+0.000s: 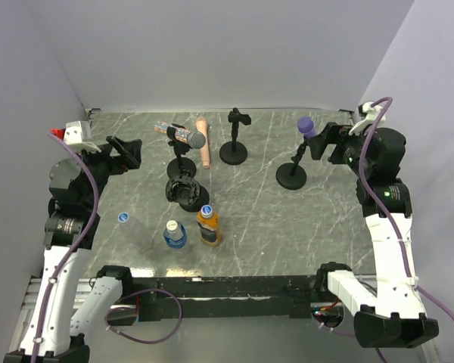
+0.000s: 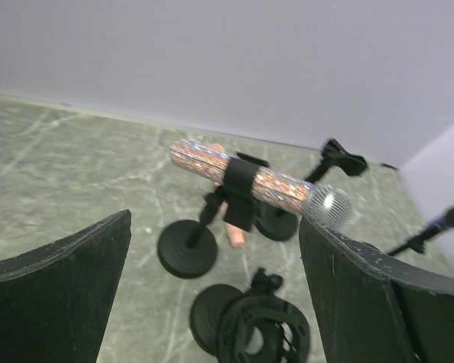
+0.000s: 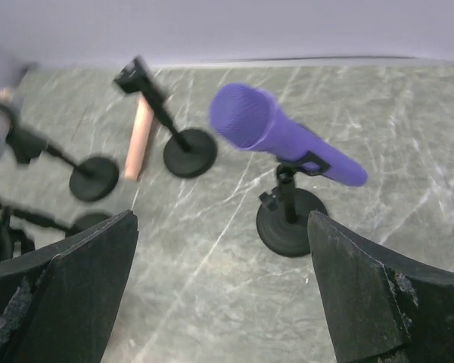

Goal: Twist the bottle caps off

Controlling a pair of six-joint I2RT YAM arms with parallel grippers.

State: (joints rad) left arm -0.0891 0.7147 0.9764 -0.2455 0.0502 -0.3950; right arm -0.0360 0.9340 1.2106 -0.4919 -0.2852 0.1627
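**Both tools open and empty, no cap yet taken**

The left tool point(image 1: 129, 155) hangs with its jaws spread wide and nothing between them. Its wrist view looks past its fingers point(image 2: 60, 295) to a glitter microphone point(image 2: 250, 181) clipped in a stand. The right tool point(image 1: 324, 142) is likewise spread and empty, with the purple microphone point(image 3: 280, 132) on its stand just ahead of it.

The bottle caps all lie behind both tools, back toward the arm bases. Nearest the left tool is a lone blue cap point(image 1: 123, 217). The clear bottle it should belong to is too faint to make out, so I cannot tell whether that cap is screwed on. Further toward the right tool stands the blue bottle point(image 1: 175, 236) with its cap point(image 1: 172, 225) on. Just beside it is the orange bottle point(image 1: 209, 229), also with its blue cap point(image 1: 206, 209) on. From the right tool, all three are well away across the worktop point(image 1: 257, 219).

The task looks to be at its very start, with both arms already moving. The next move likely calls for one tool to draw back, come down and clamp a bottle's body so it cannot spin. The other would then close on the small cap from above and twist. The caps are tiny, so centring matters, and with the two standing bottles so close, a spread finger could knock the neighbour over
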